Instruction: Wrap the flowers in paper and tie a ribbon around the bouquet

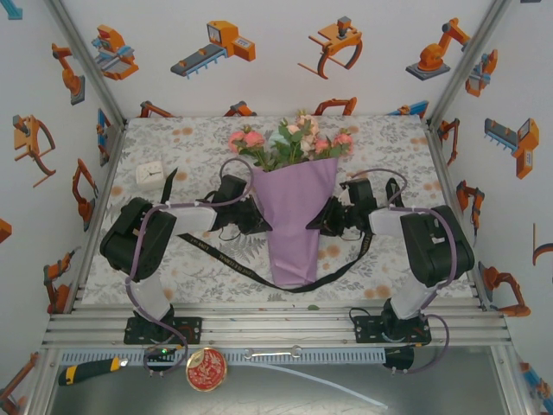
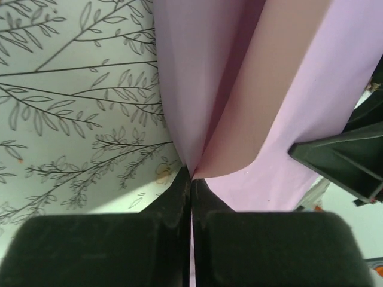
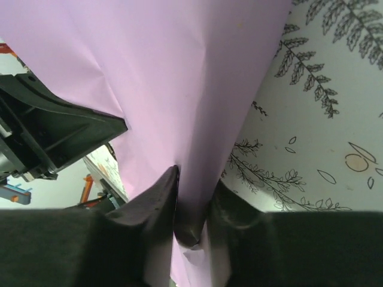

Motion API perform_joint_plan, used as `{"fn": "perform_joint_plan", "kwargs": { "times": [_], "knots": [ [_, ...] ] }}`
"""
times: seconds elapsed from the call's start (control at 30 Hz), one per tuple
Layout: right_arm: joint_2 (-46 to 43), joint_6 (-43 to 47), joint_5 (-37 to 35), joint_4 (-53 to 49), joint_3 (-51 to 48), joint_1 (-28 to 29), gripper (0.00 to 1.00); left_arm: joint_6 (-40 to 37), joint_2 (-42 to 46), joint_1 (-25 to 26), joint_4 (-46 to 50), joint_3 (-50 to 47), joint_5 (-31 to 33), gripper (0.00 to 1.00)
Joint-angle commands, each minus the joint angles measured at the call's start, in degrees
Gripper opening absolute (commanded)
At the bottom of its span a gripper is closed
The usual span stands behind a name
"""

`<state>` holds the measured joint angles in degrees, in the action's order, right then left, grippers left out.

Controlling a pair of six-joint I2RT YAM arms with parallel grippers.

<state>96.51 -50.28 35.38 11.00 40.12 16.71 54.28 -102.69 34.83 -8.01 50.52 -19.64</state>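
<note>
place: robot lab test cell | signs: aluminium frame (image 1: 88,60); walls (image 1: 276,82) printed with robot cartoons

We are looking into a small white booth under soft, even light.
We are seeing white walls (image 1: 276,52) carrying orange-and-grey robot-arm cartoons, with silver posts (image 1: 89,60) running up the back corners. The desk (image 1: 173,143) is wearing a pale cloth printed with grey ferns and peach blossoms, and a small white box (image 1: 150,174) is sitting near its left edge. Below the slotted metal rail (image 1: 276,327), a grey shelf (image 1: 449,380) is carrying a yellow-and-black handled tool (image 1: 86,371) and a round red-and-gold disc (image 1: 206,369).
</note>
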Motion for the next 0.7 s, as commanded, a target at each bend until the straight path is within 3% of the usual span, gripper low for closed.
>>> {"fn": "perform_joint_plan", "kwargs": {
  "times": [0.0, 0.2, 0.37, 0.67],
  "knots": [
    [-2.2, -1.4, 1.1, 0.2, 2.8, 0.4, 0.18, 4.0, 2.8, -0.4, -3.2, 0.3, -3.1, 0.00],
    [-7.3, -1.3, 0.9, -4.2, 3.2, 0.6, 0.09, 5.9, 9.6, -1.1, 0.9, 0.5, -2.8, 0.00],
    [-12.3, -0.5, -0.1, -8.9, 1.2, 1.4, 0.08, 4.1, 15.3, -0.9, 8.8, -1.2, -0.4, 0.00],
    [-18.2, 0.3, -4.8, -12.5, -5.4, 4.3, 0.10, 4.9, 15.8, 2.0, 9.6, -7.0, 1.1, 0.00]
  ]
}}
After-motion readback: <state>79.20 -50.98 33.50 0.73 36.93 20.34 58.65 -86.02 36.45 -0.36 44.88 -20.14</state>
